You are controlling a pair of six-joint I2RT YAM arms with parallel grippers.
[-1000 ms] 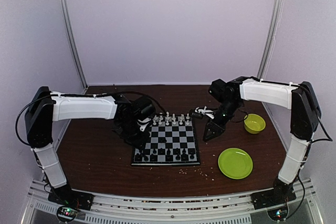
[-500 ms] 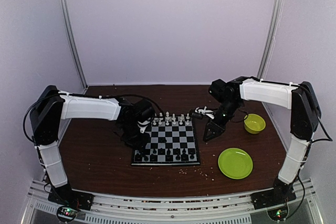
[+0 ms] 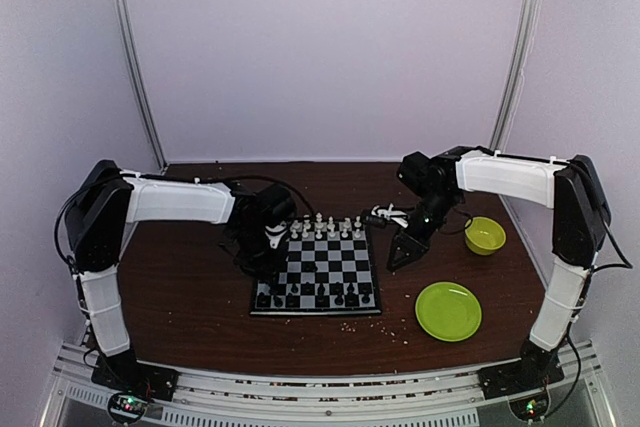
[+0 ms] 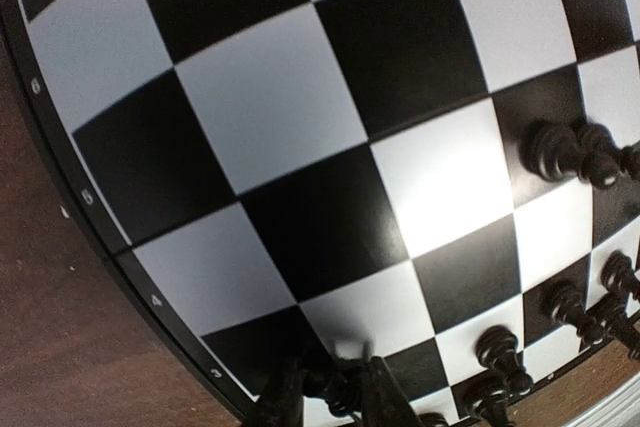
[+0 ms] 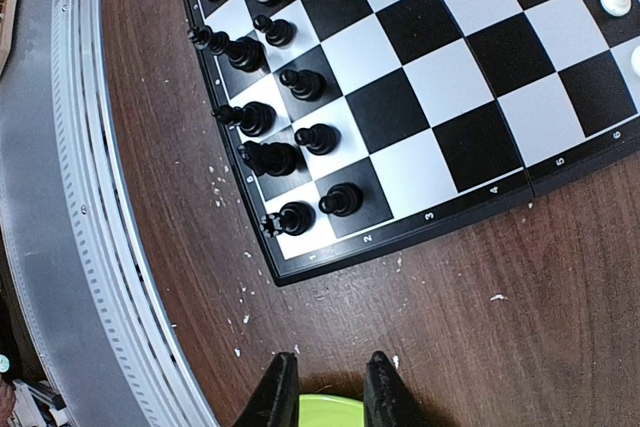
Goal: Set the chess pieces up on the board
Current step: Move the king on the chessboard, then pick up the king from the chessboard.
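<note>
So the small square chessboard (image 3: 330, 265), glossy with black and grey-white checks, sits mid-way on the dark wood-grain counter (image 3: 190, 287). Tiny knobby black plastic chessmen (image 5: 255, 117) line its near edge and white plastic chessmen (image 3: 320, 227) the far one. The left gripper (image 4: 335, 402) hangs low at the board's left edge, fingers narrowed either side of one black piece (image 4: 332, 385), can't tell if they're actually pinching it. The right gripper (image 5: 325, 387) is off the board's right side over bare wood near a round lime-green plate (image 3: 448, 310), with a narrow gap and nothing in it.
</note>
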